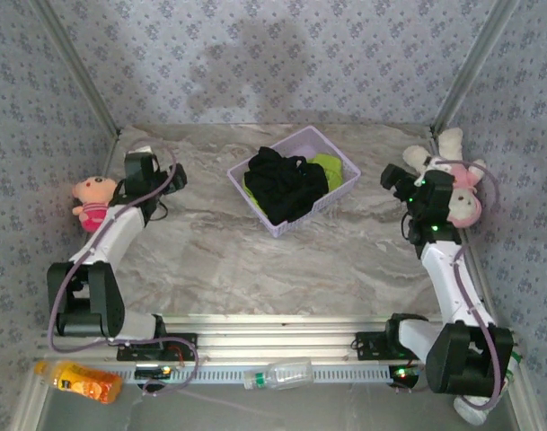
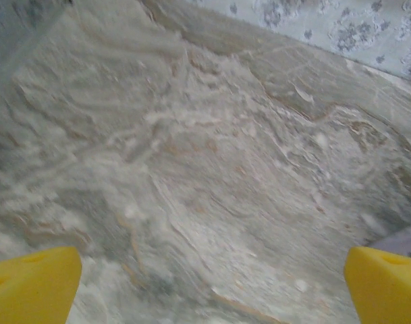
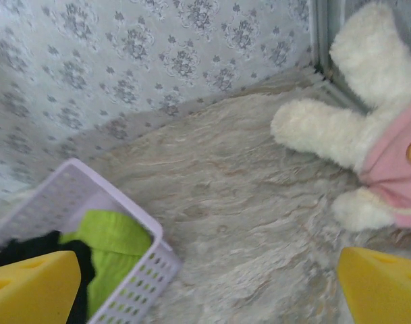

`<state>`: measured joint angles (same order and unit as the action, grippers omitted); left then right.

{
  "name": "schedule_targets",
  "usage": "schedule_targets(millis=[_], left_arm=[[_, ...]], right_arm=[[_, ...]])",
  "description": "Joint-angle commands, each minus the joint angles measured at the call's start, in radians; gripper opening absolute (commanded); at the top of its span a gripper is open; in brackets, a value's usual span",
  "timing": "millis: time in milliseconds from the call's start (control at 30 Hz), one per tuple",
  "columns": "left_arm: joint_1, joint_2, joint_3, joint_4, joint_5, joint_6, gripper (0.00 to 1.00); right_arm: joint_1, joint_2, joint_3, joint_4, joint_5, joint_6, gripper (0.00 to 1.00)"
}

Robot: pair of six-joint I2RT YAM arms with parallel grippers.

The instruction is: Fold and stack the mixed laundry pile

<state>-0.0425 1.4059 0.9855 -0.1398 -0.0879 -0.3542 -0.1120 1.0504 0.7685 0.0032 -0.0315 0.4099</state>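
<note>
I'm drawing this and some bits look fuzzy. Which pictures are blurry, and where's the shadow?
Top external view: sharp, with a soft grey shadow on the back wall above the lavender basket. Left wrist view: the marble table looks smeary. Right wrist view: clearer, the white plush toy a little soft.

Lime-green T-shirt (image 1: 330,169) mostly buried under black T-shirt (image 1: 286,187) (basket (image 3: 146,273) cropped at bottom edge); plush toy (image 3: 367,74) cropped at right

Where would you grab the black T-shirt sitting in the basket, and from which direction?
Pinch a raised fold near the middle of the black T-shirt, coming straight down from above. It lies crumpled in a heap inside the lavender basket, whose walls would likely block a sideways approach.
</note>
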Motion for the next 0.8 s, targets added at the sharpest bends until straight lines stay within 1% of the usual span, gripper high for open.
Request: schedule_targets(millis=[0, 100, 167, 233, 300, 367, 433, 600, 767], left_arm=[[-0.033, 0.037, 0.057, -0.245, 0.083, -0.178, 1.00], [-0.101, 0.025, 0.034, -0.248, 0.072, -0.256, 1.00], [-0.152, 0.012, 0.005, -0.236, 0.069, -0.329, 1.00], [-0.194, 0.006, -0.020, -0.228, 0.077, -0.388, 1.00], [-0.244, 0.003, -0.034, -0.233, 0.066, -0.429, 1.00], [-0.286, -0.002, -0.043, -0.234, 0.047, -0.453, 1.00], [-0.308, -0.008, -0.050, -0.240, 0.033, -0.468, 1.00], [-0.307, -0.029, -0.039, -0.284, -0.002, -0.470, 1.00], [-0.275, -0.052, 0.009, -0.348, -0.013, -0.439, 1.00]], right_arm=[[-0.016, -0.008, 0.050, -0.194, -0.165, 0.192, 1.00], [0.060, 0.021, 0.122, -0.354, -0.100, 0.211, 1.00], [0.117, 0.046, 0.149, -0.430, -0.064, 0.240, 0.96], [0.174, 0.074, 0.159, -0.470, -0.045, 0.261, 0.94], [0.237, 0.104, 0.155, -0.478, -0.059, 0.256, 0.90], [0.314, 0.136, 0.137, -0.458, -0.057, 0.252, 0.89], [0.390, 0.176, 0.115, -0.412, -0.082, 0.233, 0.89], [0.554, 0.316, 0.116, -0.294, -0.167, 0.142, 0.91], [0.639, 0.473, 0.188, -0.199, -0.254, 0.083, 0.91]])
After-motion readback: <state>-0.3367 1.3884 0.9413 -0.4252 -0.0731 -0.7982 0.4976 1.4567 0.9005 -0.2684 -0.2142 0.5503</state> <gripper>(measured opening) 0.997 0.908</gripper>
